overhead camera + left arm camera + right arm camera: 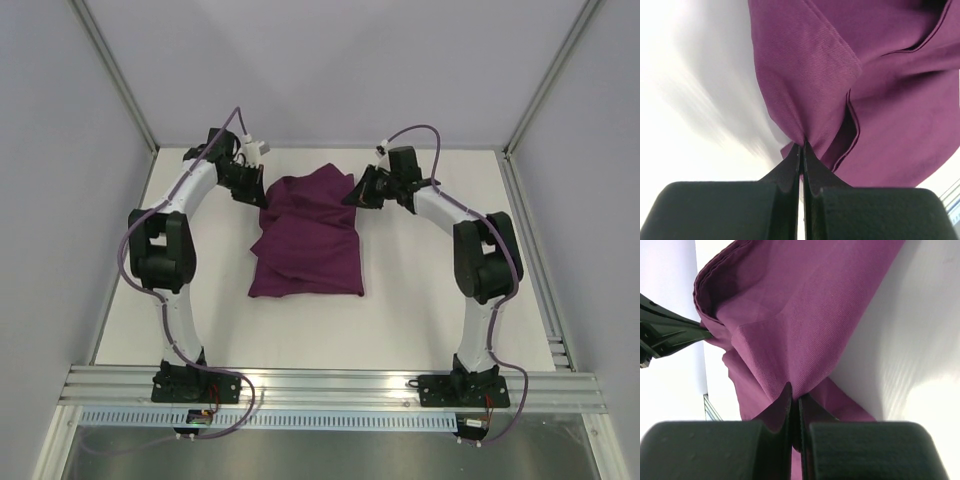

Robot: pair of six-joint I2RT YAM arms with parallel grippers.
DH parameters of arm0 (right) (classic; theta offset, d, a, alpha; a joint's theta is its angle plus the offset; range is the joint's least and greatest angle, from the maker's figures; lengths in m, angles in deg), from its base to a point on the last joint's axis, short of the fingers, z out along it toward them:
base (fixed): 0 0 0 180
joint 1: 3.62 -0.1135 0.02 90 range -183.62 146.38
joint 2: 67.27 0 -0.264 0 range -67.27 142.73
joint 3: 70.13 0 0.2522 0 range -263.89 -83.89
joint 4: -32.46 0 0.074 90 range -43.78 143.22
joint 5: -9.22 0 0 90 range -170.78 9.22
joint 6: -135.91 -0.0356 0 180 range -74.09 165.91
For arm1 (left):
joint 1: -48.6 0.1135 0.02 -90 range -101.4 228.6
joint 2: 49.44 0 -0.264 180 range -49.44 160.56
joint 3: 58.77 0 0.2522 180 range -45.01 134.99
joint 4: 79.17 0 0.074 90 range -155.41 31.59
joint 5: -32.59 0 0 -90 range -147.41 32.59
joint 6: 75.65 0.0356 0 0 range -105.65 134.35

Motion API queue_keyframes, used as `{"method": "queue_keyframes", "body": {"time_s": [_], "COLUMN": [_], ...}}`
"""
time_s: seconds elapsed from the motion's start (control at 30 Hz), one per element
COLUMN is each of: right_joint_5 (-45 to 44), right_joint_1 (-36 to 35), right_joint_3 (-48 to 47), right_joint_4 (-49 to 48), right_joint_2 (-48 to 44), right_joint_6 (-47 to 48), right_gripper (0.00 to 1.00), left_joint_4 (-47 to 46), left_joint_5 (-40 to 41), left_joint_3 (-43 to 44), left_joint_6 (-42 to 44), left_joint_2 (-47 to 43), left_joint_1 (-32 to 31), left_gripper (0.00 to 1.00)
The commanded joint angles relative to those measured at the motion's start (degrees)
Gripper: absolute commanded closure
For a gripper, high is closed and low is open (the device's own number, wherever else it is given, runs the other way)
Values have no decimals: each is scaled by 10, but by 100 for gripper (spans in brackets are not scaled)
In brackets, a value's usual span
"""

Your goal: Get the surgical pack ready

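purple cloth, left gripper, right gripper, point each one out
purple cloth (pixel 308 250), top external view, middle of the bundle's top face
left gripper (pixel 801 147), left wrist view, between fingertips pinching the cloth
right gripper (pixel 795 392), right wrist view, between fingertips pinching the cloth

Pack (pixel 308 250) lies on the table (pixel 430 300) between left hand (pixel 263 201) and right hand (pixel 351 196).

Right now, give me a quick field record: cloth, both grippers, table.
cloth: purple, folded into a bundle, mid-table, far end bunched
left gripper: shut on cloth, far-left corner
right gripper: shut on cloth, far-right corner
near end of cloth: flat on table, not held
inside cloth: hidden
table: white
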Motion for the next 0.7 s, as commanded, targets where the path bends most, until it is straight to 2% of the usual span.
{"method": "queue_keyframes", "body": {"time_s": [0.0, 0.2, 0.4, 0.5, 0.67], "right_joint_5": [16, 19, 3, 2, 36], "right_joint_1": [2, -12, -32, -36, -39], "right_joint_3": [31, 96, 146, 164, 184], "right_joint_4": [-21, -25, -22, -28, -36], "right_joint_2": [-60, -106, -127, -134, -136], "right_joint_6": [26, 45, 68, 69, 82], "right_gripper": [99, 98, 91, 91, 99], "left_joint_4": [-21, -27, -32, -30, -20], "left_joint_5": [-45, -61, -71, -76, -111], "left_joint_3": [-34, -106, -145, -155, -185], "left_joint_6": [47, 80, 95, 102, 116], "left_joint_2": [-68, -112, -120, -127, -153], "left_joint_1": [6, 6, 6, 6, 6], "left_gripper": [100, 100, 100, 100, 99]}}
